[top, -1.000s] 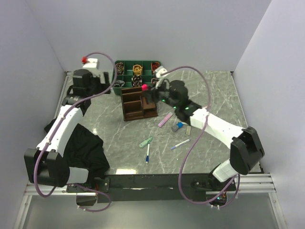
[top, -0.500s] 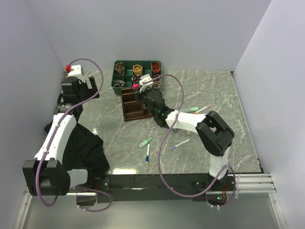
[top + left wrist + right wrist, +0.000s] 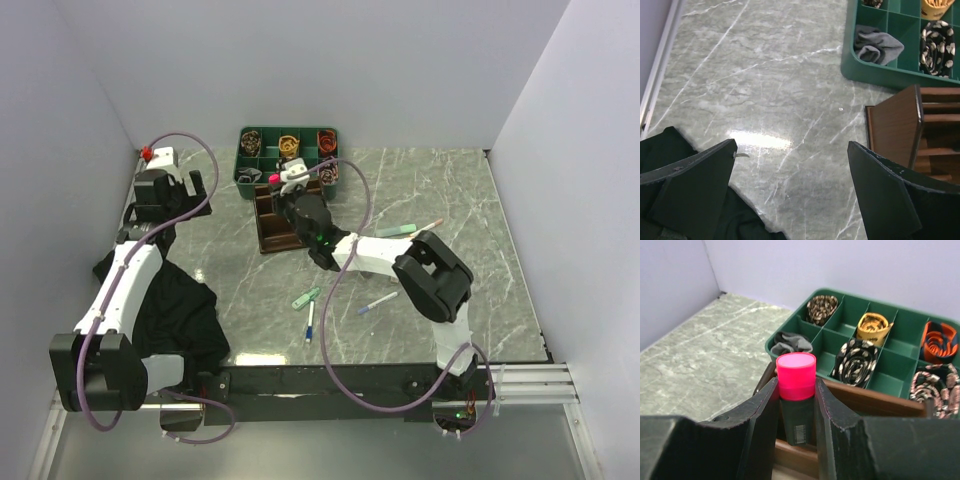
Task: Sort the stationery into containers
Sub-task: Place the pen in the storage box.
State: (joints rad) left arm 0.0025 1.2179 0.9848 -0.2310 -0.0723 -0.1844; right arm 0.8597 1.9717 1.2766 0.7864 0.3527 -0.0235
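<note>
The right fingers [image 3: 765, 410] are clamping a pink-capped marker [image 3: 796, 371] upright over the brown organiser [image 3: 875, 401]. A barcode label [image 3: 799, 434] is showing on its dark barrel, too small to read. The left fingers [image 3: 695, 180] are hanging wide apart, gripping nothing, above the table [image 3: 765, 75] beside the organiser.

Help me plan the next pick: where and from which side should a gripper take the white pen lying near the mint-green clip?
Grip the white pen at mid-barrel, coming straight down and closing left-right across it. It lies flat, running roughly near-to-far, and the mint-green clip sits close by its far end, so probably avoid that end.
</note>
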